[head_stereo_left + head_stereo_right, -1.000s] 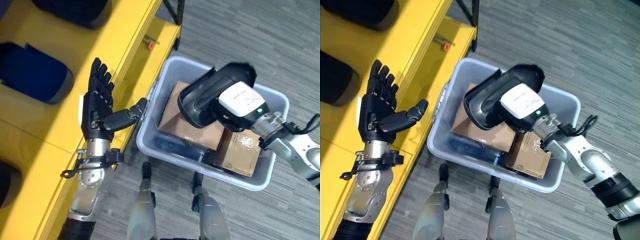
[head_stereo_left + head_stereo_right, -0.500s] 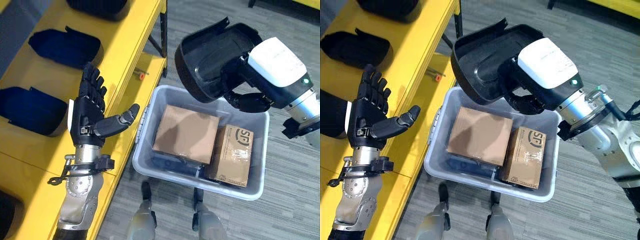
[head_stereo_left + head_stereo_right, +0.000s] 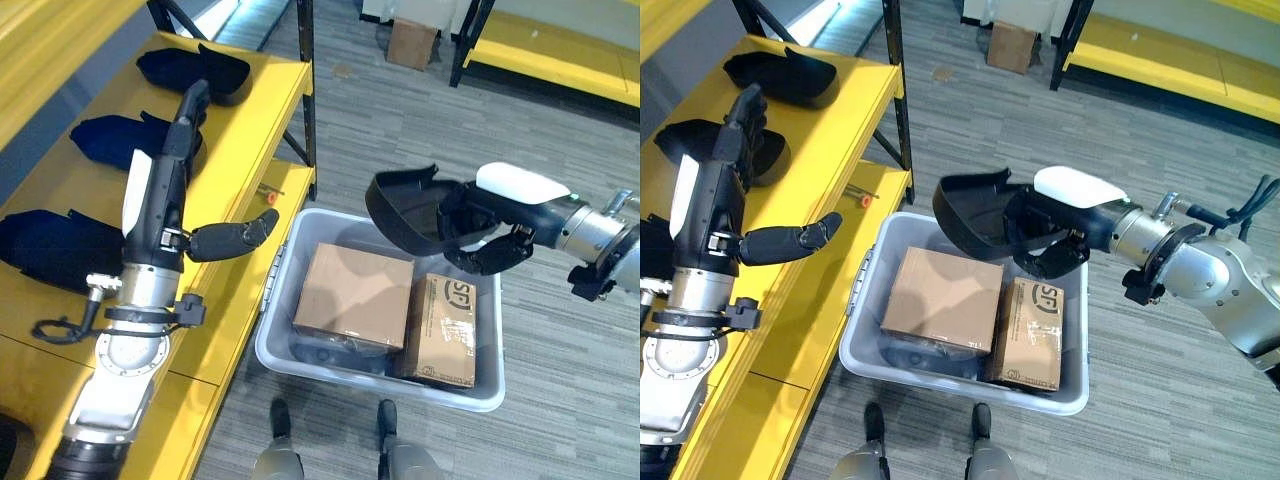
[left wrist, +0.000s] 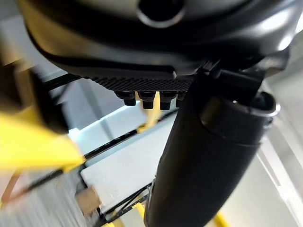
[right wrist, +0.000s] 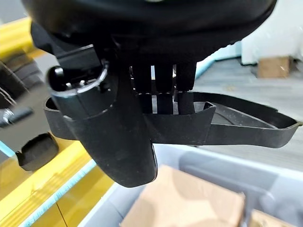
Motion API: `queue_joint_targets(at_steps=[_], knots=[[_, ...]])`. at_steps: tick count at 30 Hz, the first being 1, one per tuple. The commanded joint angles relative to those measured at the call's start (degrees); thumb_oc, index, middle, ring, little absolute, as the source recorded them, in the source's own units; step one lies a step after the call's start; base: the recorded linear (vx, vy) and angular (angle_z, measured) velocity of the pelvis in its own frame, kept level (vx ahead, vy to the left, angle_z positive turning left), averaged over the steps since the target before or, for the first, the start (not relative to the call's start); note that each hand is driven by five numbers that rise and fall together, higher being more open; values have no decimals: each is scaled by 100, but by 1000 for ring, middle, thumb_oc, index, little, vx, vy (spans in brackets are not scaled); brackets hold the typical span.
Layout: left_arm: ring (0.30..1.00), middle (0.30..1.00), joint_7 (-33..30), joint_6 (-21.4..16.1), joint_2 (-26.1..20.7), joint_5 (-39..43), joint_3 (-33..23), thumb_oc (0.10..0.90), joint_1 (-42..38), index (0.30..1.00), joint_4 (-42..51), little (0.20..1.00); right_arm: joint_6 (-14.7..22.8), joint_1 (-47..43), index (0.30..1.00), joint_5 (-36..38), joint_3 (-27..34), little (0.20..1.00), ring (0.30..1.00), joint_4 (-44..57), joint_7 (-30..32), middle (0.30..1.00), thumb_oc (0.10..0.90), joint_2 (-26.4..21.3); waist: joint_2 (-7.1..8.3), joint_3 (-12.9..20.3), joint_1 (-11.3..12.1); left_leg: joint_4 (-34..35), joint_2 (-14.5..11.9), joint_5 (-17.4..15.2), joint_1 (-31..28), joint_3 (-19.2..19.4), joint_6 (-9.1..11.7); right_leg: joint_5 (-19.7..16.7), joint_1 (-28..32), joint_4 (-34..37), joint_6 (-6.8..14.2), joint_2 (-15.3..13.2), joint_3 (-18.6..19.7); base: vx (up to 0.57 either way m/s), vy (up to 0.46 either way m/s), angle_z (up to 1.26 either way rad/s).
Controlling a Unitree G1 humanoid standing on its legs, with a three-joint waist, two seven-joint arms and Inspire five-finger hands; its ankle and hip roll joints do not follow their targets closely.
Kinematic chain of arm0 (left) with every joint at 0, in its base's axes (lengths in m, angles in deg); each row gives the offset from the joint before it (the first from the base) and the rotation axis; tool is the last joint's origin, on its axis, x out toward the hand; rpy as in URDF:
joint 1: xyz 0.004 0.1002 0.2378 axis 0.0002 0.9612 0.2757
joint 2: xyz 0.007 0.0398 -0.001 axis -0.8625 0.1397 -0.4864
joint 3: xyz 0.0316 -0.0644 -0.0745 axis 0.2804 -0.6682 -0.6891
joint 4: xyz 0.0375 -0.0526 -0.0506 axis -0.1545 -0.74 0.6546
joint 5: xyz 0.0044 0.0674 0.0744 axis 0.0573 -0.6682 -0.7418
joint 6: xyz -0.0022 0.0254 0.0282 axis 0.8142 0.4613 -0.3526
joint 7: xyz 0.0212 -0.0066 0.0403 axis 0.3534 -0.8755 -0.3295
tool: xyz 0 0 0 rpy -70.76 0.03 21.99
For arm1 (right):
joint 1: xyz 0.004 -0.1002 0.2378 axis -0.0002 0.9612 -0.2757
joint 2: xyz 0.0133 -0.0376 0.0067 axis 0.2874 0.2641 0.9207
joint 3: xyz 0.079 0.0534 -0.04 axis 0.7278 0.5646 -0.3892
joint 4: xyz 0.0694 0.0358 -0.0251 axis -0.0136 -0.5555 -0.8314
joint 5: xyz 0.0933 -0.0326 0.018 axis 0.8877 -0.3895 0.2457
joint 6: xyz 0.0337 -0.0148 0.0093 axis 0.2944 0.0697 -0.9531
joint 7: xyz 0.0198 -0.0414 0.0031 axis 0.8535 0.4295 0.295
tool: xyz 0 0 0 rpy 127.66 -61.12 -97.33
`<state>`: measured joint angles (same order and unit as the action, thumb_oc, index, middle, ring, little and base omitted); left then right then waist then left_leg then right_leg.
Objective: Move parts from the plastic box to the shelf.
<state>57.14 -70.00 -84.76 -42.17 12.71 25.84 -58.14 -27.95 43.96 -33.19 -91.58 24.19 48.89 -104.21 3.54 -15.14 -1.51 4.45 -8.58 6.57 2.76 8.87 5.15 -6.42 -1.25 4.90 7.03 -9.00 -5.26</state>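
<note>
Nearest the robot, a grey plastic box sat on the grey carpeted floor, hard against the front edge of the yellow shelf. Inside it lay two cardboard boxes side by side: a larger flat one toward the shelf and a narrower one on the robot's right, the two touching. Something dark lay beneath the larger carton (too hidden to make out).

Above the far right part of the box, the right hand held a black moulded part, a curved shell-like piece with its hollow facing the hand. Fingers and thumb were curled around its wall; the right wrist view showed the fingers hooked over the part's rim and the thumb pressed on its outer face. The part hung clear of both cartons.

To the robot's left, the left hand was raised over the shelf, fingers straight and together, pointing away from the robot, thumb stuck out sideways toward the box. It held nothing.

Farther back on the shelf, three similar black parts lay in a row: one beside the left forearm, one behind the hand, and one at the shelf's far end. A small orange object lay on the lower shelf ledge near the box's corner.

Beyond, a small cardboard box stood on the floor by a second yellow rack.
</note>
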Motion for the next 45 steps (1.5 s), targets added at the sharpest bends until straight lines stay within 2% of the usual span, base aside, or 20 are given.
queue_joint_targets(at_steps=[1,4,6,7,12,21,25,36,45], knots=[[1000,1000,-320,-635,-437,-467,380,900,-288,1000,239,1000,163,-611,300,529,-259,300,300,-212,274,300,400,-73,156,1225,-19,55,-437,-398,-430,229,357,534,565,-8,422,-264,-152,0,0,0],[1000,1000,-370,-641,-736,-822,590,900,-523,1000,238,1000,128,-705,300,473,-479,300,300,-418,224,300,400,4,144,1249,-37,55,-439,-390,-416,222,375,535,580,2,432,-267,-193,0,0,0],[1000,1000,-379,-666,-1154,-1147,813,900,-809,1000,313,1000,106,-828,300,421,-683,300,300,-599,229,300,400,93,123,1273,-56,55,-441,-389,-391,219,383,531,570,10,442,-272,-210,0,0,0],[1000,1000,-386,-667,-1158,-1151,824,900,-823,1000,301,1000,110,-848,300,420,-700,300,300,-613,231,300,400,101,126,1273,-58,55,-440,-388,-389,217,383,531,568,10,442,-273,-212,0,0,0],[1000,1000,-310,-748,-1826,-1660,1202,900,-1256,1000,495,1000,137,-1051,300,321,-911,300,300,-756,280,300,400,271,80,1281,-101,55,-435,-386,-391,225,392,505,562,10,467,-294,-220,0,0,0],[1000,1000,-193,-876,-2470,-2121,2039,900,-2145,1000,699,1000,177,-1420,300,268,-1328,300,300,-891,202,300,400,451,42,1302,-140,55,-424,-395,-416,260,402,515,571,10,488,-305,-227,0,0,0],[1000,1000,-147,-905,-2466,-2132,2304,900,-2374,1000,695,1000,188,-1531,300,307,-1416,300,300,-886,186,300,400,498,34,1300,-151,55,-429,-383,-419,259,407,525,585,10,483,-303,-230,0,0,0],[1000,1000,-7,-852,-1876,-1998,2811,900,-2612,1000,494,1000,171,-1660,300,492,-1418,300,300,-760,179,300,400,767,51,1257,-180,55,-414,-407,-452,281,386,540,601,10,472,-306,-217,0,0,0],[1000,1000,66,-833,-1629,-1930,2826,900,-2432,1000,317,1000,175,-1720,300,531,-1349,300,300,-745,218,300,400,808,83,1245,-182,55,-417,-414,-455,283,378,564,617,10,464,-305,-216,0,0,0]])
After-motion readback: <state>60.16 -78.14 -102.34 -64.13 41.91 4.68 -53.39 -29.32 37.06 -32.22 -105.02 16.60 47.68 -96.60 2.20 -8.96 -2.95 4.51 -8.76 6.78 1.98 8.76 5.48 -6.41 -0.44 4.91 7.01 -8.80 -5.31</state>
